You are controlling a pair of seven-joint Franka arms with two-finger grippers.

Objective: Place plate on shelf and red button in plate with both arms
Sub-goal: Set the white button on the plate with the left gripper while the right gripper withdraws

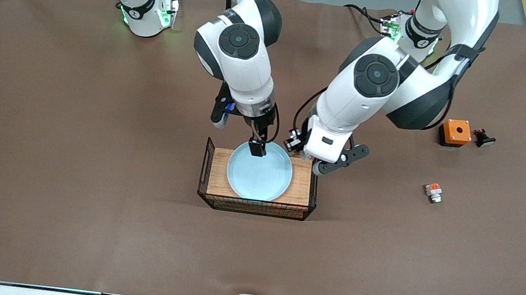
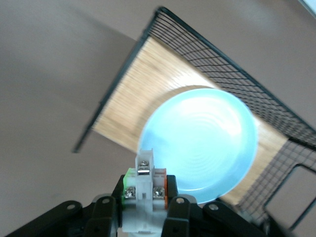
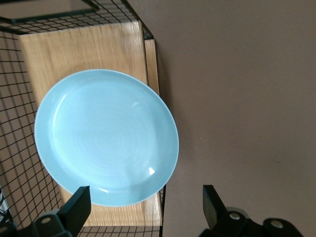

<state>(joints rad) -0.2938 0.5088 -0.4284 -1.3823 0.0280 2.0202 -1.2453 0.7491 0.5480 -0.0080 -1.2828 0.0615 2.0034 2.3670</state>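
Note:
The pale-blue plate lies on the wooden board inside a black wire basket. It also shows in the left wrist view and in the right wrist view. My right gripper hangs open and empty high over the plate's rim; in its own view the right gripper spans the plate's edge and the basket wall. My left gripper is shut on the red button, a white block with a green and an orange side. In the front view the left gripper is over the basket's corner, and the button shows in its fingers.
Toward the left arm's end of the table stand an orange box with a hole and a small black part. A short white block with an orange top lies nearer the front camera than they do.

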